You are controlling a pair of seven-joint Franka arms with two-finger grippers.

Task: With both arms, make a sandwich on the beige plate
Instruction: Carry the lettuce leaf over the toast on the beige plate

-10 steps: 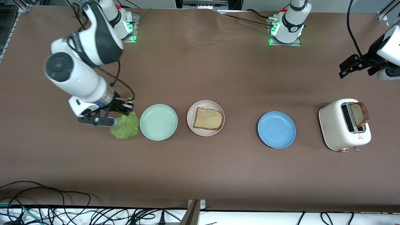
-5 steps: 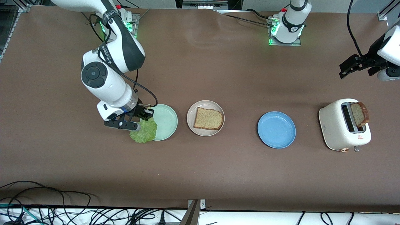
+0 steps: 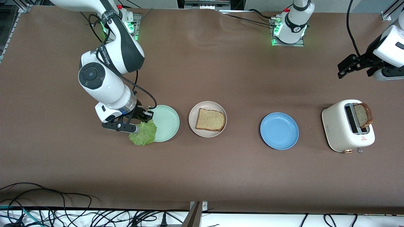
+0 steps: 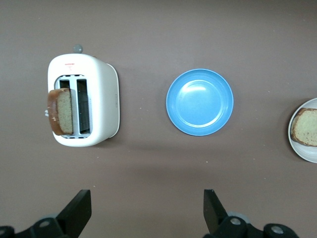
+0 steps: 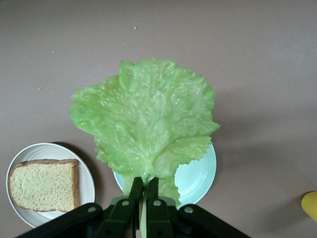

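My right gripper (image 3: pixel 142 118) (image 5: pixel 145 184) is shut on the stem of a ruffled green lettuce leaf (image 3: pixel 143 133) (image 5: pixel 146 124), which hangs over the edge of the mint green plate (image 3: pixel 166 123) (image 5: pixel 198 176). The beige plate (image 3: pixel 193 113) (image 5: pixel 88 186) beside it holds one brown bread slice (image 3: pixel 210 119) (image 5: pixel 42 184). A second bread slice (image 3: pixel 363 115) (image 4: pixel 60 111) stands in a slot of the white toaster (image 3: pixel 339 129) (image 4: pixel 101 106). My left gripper (image 3: pixel 348 66) (image 4: pixel 147 210) waits open in the air at the left arm's end of the table, with nothing between its fingers.
A blue plate (image 3: pixel 279 130) (image 4: pixel 199 101) lies bare between the beige plate and the toaster. Something yellow (image 5: pixel 310 204) shows at the edge of the right wrist view. Cables run along the table's edge nearest the front camera.
My right arm has carried the lettuce from the bare table toward the mint green plate, then eased back slightly. The left gripper has shifted a little.
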